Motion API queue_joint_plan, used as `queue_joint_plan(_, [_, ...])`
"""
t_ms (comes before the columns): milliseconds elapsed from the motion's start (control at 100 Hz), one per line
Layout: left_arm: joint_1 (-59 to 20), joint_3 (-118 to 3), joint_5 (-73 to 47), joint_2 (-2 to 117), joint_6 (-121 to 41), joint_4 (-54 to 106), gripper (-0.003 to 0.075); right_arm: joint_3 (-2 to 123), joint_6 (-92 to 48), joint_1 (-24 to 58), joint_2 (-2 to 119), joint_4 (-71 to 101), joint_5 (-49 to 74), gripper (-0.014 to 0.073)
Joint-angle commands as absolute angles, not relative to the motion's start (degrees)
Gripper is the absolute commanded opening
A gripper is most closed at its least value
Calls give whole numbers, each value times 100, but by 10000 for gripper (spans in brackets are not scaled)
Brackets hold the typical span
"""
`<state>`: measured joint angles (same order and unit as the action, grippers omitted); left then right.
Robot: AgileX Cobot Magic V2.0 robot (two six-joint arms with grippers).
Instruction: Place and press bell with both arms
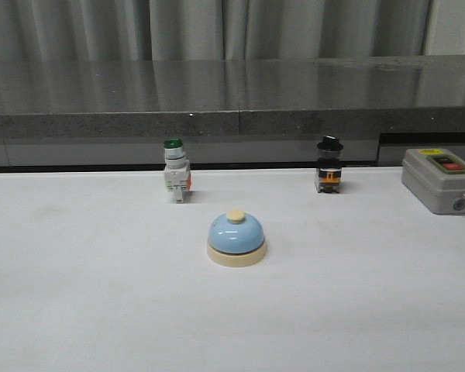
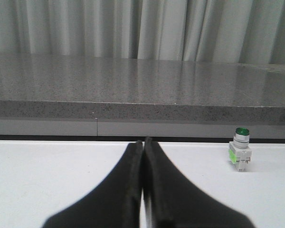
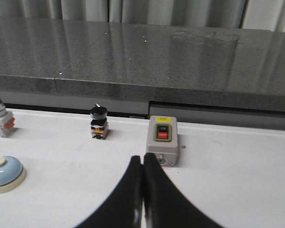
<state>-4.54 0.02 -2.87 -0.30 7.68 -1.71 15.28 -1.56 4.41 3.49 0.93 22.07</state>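
Observation:
The light-blue bell (image 1: 236, 239) with its cream base and cream button stands upright near the middle of the white table. It also shows at the edge of the right wrist view as the bell (image 3: 4, 173). Neither arm appears in the front view. My left gripper (image 2: 143, 142) is shut, empty, above bare table, and only a sliver of the bell is in its view. My right gripper (image 3: 142, 157) is also shut and empty, pointing toward the grey box, well apart from the bell.
A green-capped white push-button switch (image 1: 175, 170) stands behind the bell to the left, a black-knobbed switch (image 1: 329, 165) behind to the right. A grey box with red and black buttons (image 1: 442, 180) sits at the far right. A dark stone ledge (image 1: 232, 108) runs behind the table.

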Motion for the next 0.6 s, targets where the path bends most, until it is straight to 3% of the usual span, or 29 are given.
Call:
queue_joint_plan(0, [-441, 239, 130, -206, 831, -171, -20, 1267, -128, 375, 78, 41, 1398, -60])
queue_joint_plan(360, [-441, 239, 130, -206, 831, -171, -20, -83, 275, 370, -149, 46, 47, -60])
queue_joint_plan(590, [-441, 239, 130, -206, 831, -171, -20, -66, 275, 370, -149, 46, 107, -60])
